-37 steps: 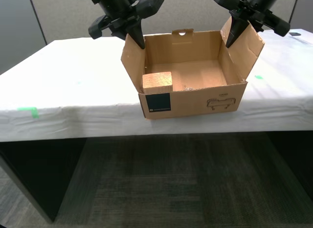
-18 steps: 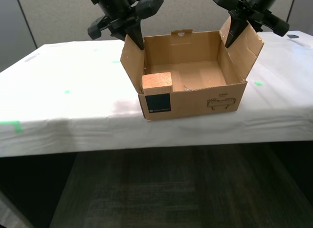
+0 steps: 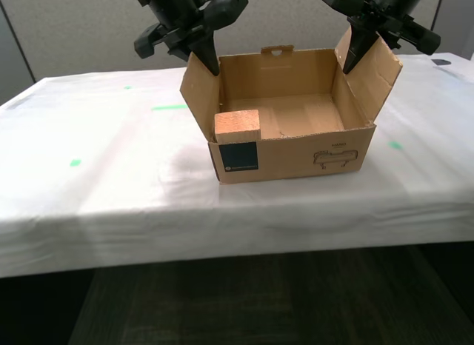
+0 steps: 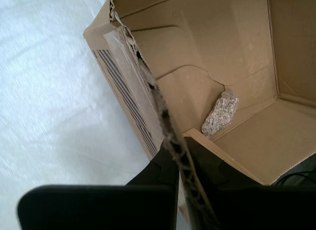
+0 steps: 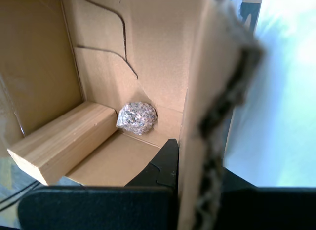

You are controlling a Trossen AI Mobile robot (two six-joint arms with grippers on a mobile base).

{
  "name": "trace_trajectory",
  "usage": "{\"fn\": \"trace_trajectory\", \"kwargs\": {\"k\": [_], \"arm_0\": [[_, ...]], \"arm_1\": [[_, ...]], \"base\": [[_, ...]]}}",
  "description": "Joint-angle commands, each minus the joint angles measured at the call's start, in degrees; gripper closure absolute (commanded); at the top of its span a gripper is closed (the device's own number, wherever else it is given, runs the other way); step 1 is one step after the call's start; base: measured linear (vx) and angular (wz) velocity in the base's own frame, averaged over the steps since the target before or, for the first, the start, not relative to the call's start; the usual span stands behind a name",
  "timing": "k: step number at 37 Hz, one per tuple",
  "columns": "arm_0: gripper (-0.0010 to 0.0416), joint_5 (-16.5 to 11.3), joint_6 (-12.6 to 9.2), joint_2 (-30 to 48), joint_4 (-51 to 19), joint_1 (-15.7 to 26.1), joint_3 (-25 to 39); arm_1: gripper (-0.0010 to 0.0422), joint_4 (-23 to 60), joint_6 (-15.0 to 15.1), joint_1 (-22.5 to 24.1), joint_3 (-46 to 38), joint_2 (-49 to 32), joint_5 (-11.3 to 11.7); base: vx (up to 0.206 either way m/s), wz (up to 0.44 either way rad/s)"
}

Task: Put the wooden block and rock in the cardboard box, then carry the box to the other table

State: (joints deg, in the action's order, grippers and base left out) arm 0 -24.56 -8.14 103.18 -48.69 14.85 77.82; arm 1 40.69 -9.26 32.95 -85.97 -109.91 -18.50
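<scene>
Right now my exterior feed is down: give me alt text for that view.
An open cardboard box is held over the other table, a white-covered surface with green tape marks, with two black grippers clamped on its raised side flaps. The wooden block leans in the box's front corner, at the exterior view's left.

A grey fabric partition wall (image 3: 89,27) is standing behind everything, its panels meeting at a dark seam towards the exterior view's left. Dark carpeted floor (image 3: 244,300) is showing along the bottom of that view, lying in shadow. A small dark object (image 3: 442,62) is sitting far back at the exterior view's right edge, too small to make out.
</scene>
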Motion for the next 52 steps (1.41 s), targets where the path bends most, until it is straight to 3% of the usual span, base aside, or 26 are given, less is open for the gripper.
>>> {"fn": "trace_trajectory", "kwargs": {"k": [1, 5, 10, 15, 18, 23, 28, 33, 39, 52], "arm_0": [[0.0406, -3.0, 1.0, 0.0, 0.0, 0.4, 0.1], [0.0406, -3.0, 1.6, 0.0, -1.2, 0.5, 0.1], [0.0406, -3.0, 4.2, 0.0, -1.3, 0.5, 0.1], [0.0406, -3.0, 4.3, 0.0, -1.3, 0.5, 0.1], [0.0406, -3.0, 4.6, 0.0, -1.5, 0.5, 0.1], [0.0406, -4.6, 5.8, 0.0, -3.2, 0.9, 0.1], [0.0406, -7.8, 5.8, 0.0, -2.4, 2.0, 0.1], [0.0406, -7.8, 5.6, 0.0, -1.6, 3.3, 0.1], [0.0406, -7.8, 4.7, 0.0, -0.8, 3.6, 0.6], [0.0406, -8.0, 3.5, 0.0, 0.5, 3.8, 0.6]], "arm_1": [[0.0413, -0.9, 0.7, 0.5, -0.2, 0.1, -3.5], [0.0413, -0.3, 0.1, 0.5, -0.2, 0.1, -3.5], [0.0413, -0.1, -1.8, 0.6, -0.2, 0.1, -3.5], [0.0413, 0.1, -2.6, 0.6, 0.2, 1.2, -3.4], [0.0413, 0.1, -3.4, 0.5, 1.4, 3.0, -2.3], [0.0413, -0.7, -5.8, 0.5, 5.4, 7.3, 1.6], [0.0413, -1.9, -7.7, 0.5, 9.8, 10.6, 1.6], [0.0413, -4.0, -8.6, 0.5, 12.7, 12.8, 1.8], [0.0413, -7.0, -13.3, 0.3, 13.7, 13.5, 2.0], [0.0413, -8.3, -15.1, 0.9, 13.7, 14.6, 3.8]], "base": [[0.170, -0.023], [0.171, -0.014], [0.171, -0.012], [0.168, 0.001], [0.170, 0.010], [0.148, 0.018], [0.109, 0.027], [0.055, 0.030], [0.006, 0.009], [-0.001, 0.000]]}}
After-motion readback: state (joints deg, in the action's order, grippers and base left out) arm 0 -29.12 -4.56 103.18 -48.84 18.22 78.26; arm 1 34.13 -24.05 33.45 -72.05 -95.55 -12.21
